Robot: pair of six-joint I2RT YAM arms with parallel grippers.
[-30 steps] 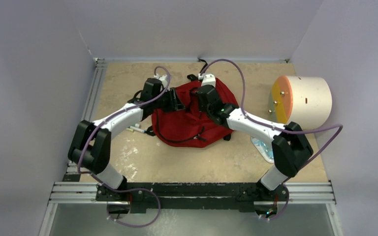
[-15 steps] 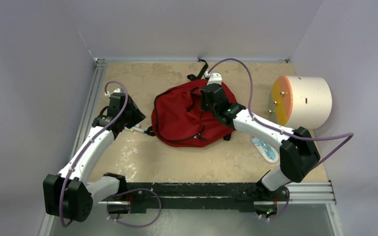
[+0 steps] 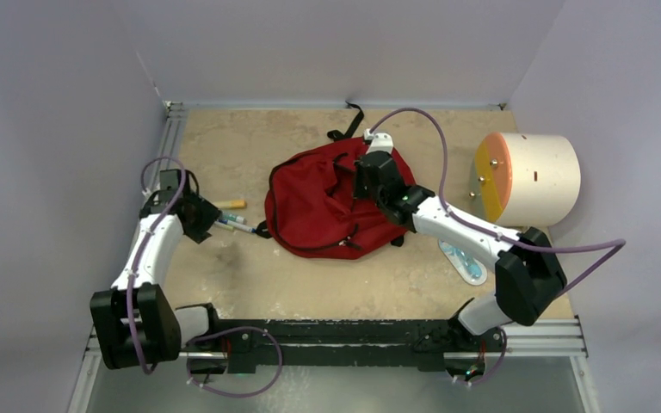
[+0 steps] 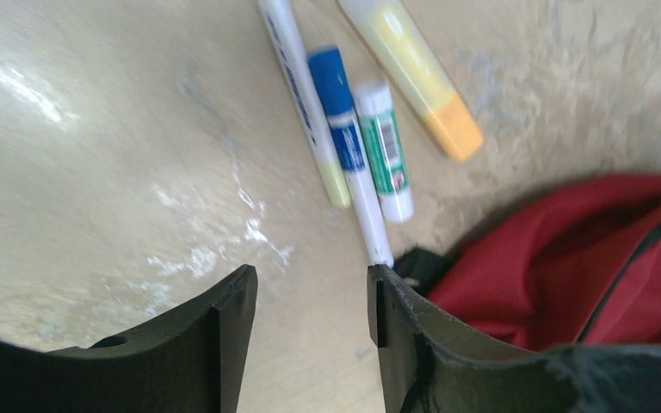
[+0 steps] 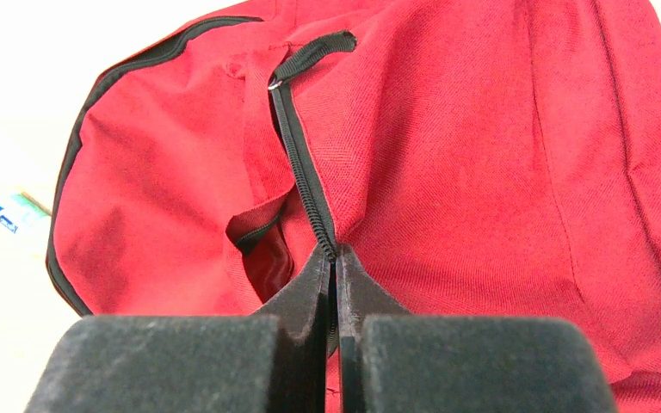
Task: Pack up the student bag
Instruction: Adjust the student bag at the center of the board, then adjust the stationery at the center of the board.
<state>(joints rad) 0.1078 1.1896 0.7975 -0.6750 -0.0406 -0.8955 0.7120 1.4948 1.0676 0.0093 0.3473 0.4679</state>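
Observation:
The dark-red student bag (image 3: 327,211) lies on the table's middle, its main zipper partly open. My right gripper (image 3: 360,188) is shut on the bag's black zipper edge (image 5: 305,185) near the opening; the bag (image 5: 465,146) fills the right wrist view. My left gripper (image 3: 208,222) is open and empty just left of the bag, low over the table (image 4: 311,297). Ahead of its fingers lie a white-yellow pen (image 4: 303,99), a blue marker (image 4: 349,151), a green glue stick (image 4: 386,151) and a yellow highlighter (image 4: 413,73). The bag's corner (image 4: 585,258) shows at the right.
A cream cylinder with an orange-yellow face (image 3: 529,172) stands at the right. A clear packet with blue contents (image 3: 463,258) lies near the right arm. The pens (image 3: 232,222) and highlighter (image 3: 231,204) lie left of the bag. Walls enclose the table on three sides.
My left arm has swung away from the bag to the left and down toward the pens, uncovering them. My right gripper has stayed pinched on the bag's zipper edge.

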